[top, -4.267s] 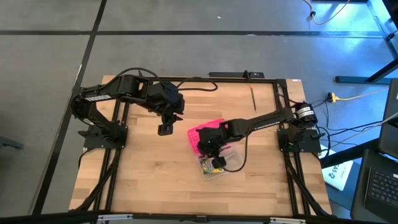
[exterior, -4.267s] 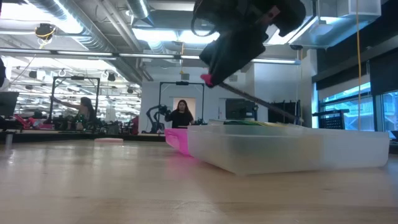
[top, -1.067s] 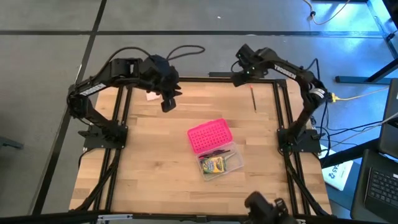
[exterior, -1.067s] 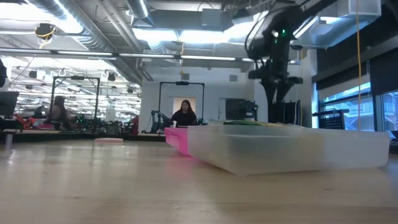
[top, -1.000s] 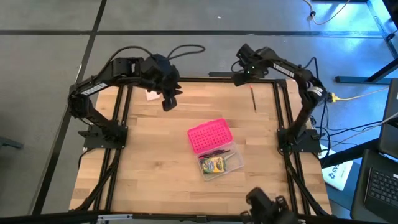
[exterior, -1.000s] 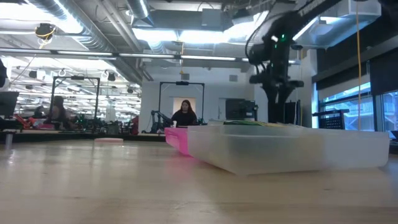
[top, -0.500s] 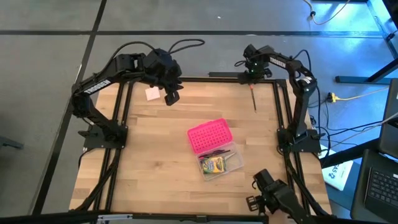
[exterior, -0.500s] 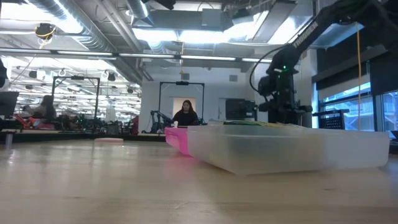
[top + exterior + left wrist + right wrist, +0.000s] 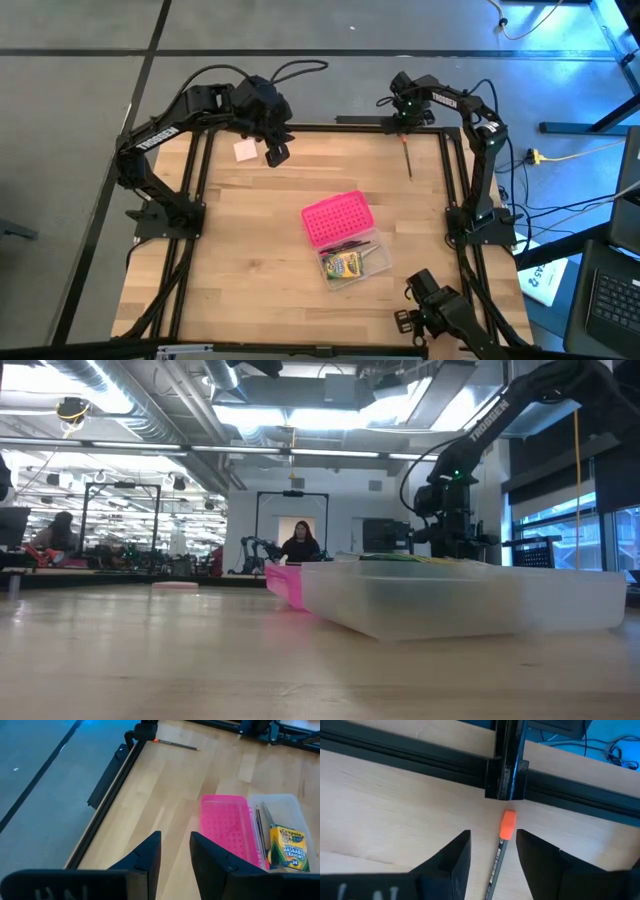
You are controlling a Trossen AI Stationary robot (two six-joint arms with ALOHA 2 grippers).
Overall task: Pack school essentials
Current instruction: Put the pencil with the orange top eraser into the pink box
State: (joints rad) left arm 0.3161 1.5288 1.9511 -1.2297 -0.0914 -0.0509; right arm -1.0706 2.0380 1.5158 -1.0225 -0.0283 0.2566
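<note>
Right gripper (image 9: 492,851) poised over the far edge of the wooden surface (image 9: 250,250), jaws apart, straddling the orange eraser end of a dark pencil (image 9: 499,856), nothing gripped. Left gripper (image 9: 274,154) raised near the far left corner, jaws narrowly apart, empty, just beside a small pink sticky-note pad (image 9: 244,150). Clear rectangular plastic case (image 9: 355,263) mid-surface, pink perforated lid (image 9: 336,217) hinged open; green-yellow crayon box (image 9: 344,265) inside, alongside what look like pens, hard to confirm.

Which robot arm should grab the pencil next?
The right. Its open right gripper hangs right over the pencil. The left gripper is far off, by the sticky-note pad.
</note>
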